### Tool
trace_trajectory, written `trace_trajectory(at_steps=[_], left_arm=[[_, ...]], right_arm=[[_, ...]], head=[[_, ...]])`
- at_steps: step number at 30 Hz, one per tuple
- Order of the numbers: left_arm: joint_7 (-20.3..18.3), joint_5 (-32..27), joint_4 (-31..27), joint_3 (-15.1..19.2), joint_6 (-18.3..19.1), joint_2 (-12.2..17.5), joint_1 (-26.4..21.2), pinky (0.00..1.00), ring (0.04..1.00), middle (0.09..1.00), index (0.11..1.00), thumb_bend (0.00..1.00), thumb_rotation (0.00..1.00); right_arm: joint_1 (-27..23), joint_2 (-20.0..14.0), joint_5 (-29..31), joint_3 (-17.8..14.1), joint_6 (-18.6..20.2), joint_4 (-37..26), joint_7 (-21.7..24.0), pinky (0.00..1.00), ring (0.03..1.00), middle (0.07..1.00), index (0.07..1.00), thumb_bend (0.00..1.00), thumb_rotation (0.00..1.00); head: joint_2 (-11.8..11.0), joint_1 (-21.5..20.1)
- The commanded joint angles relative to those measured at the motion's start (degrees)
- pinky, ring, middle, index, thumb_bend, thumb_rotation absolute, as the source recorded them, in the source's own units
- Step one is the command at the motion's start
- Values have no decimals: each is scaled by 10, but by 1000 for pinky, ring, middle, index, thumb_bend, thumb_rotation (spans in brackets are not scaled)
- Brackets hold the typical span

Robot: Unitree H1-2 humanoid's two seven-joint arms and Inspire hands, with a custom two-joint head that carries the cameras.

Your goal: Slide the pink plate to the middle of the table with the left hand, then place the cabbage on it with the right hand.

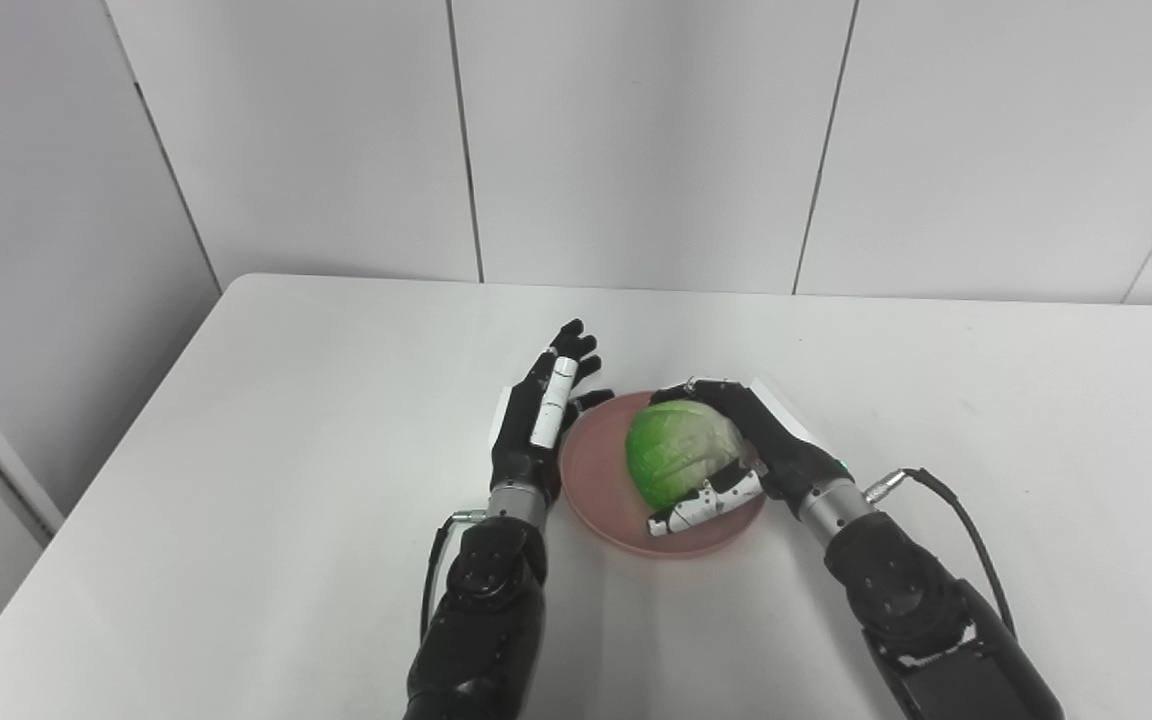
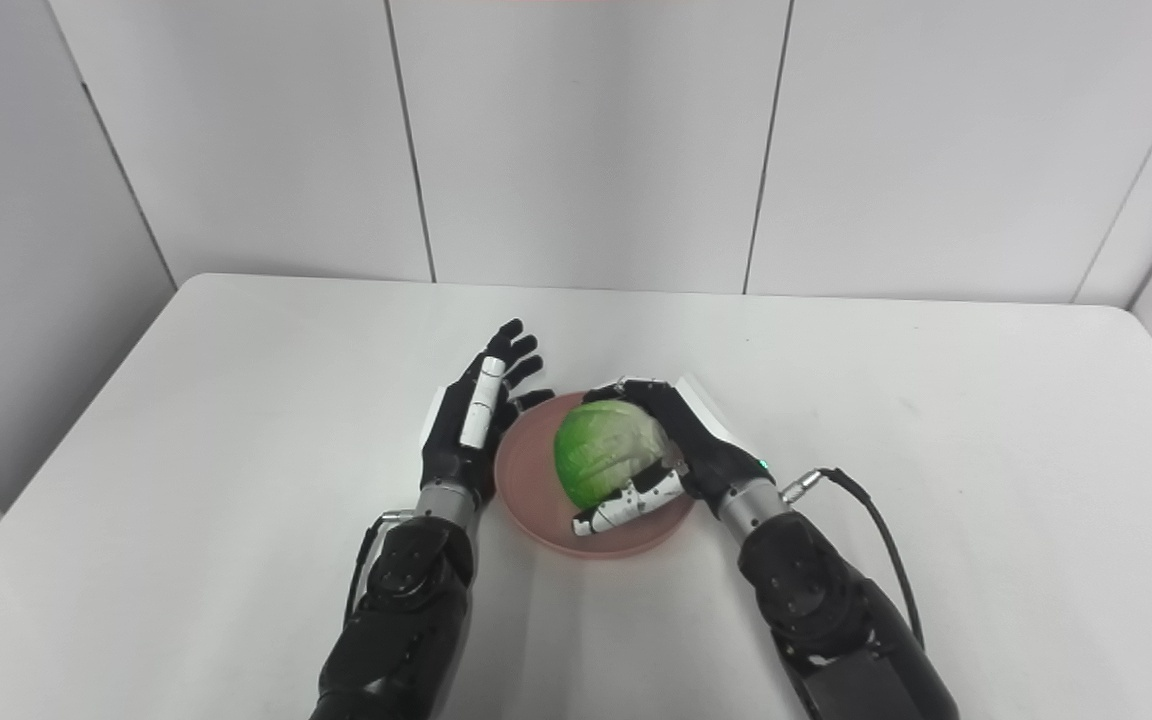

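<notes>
Cabbage [image 1: 674, 452] sits on the pink plate [image 1: 596, 492], right hand [image 1: 751, 440] wrapped around it; left hand [image 1: 536, 420], fingers spread, rests beside the rim. Careless release could roll it onto the counter [image 1: 286, 420].

Left hand [image 1: 539, 420] spread, right hand [image 1: 751, 440] curled closed

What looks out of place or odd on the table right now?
Nothing stands out. The cabbage sits over the pink plate, the right hand wrapped around it; the left hand is open beside the rim.
</notes>
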Motion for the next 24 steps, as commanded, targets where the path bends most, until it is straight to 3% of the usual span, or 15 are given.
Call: trace_trajectory(at_steps=[1, 11, 12, 14, 17, 18, 20, 24], left_arm=[[8, 5, 53, -4, -14, -15, 56, 666, 864, 879, 851, 839, 827], [6, 5, 73, -5, -25, -24, 48, 721, 868, 887, 863, 847, 828], [6, 4, 74, -5, -24, -25, 47, 733, 871, 888, 864, 848, 830], [6, 3, 77, -3, -25, -26, 45, 744, 873, 889, 866, 843, 832], [7, 5, 83, -2, -29, -25, 43, 744, 863, 888, 866, 830, 838], [6, 4, 83, -2, -30, -26, 43, 744, 862, 888, 865, 827, 835], [4, 2, 82, -1, -28, -26, 43, 754, 862, 890, 864, 831, 829], [2, 3, 84, -2, -29, -24, 42, 744, 864, 888, 870, 838, 844]], right_arm=[[-36, 4, -22, -3, -46, -9, -18, 390, 437, 504, 487, 522, 0], [-50, 12, -86, -7, -70, 4, -43, 374, 430, 506, 504, 520, 0], [-52, 9, -101, -4, -70, 4, -46, 450, 501, 513, 492, 524, 1], [-53, 5, -118, -2, -71, 3, -46, 653, 666, 667, 495, 524, 120], [-53, 2, -131, -3, -67, -2, -41, 827, 779, 754, 497, 524, 147], [-53, 2, -135, -3, -66, -3, -40, 868, 803, 776, 585, 700, 192], [-53, 0, -145, -1, -59, -7, -36, 957, 870, 825, 671, 863, 279], [-52, -1, -161, -1, -48, -12, -28, 999, 992, 902, 703, 935, 399]], head=[[-1, 3], [-4, 10], [-4, 10], [-5, 10], [-5, 11], [-5, 10], [-5, 10], [-5, 9]])
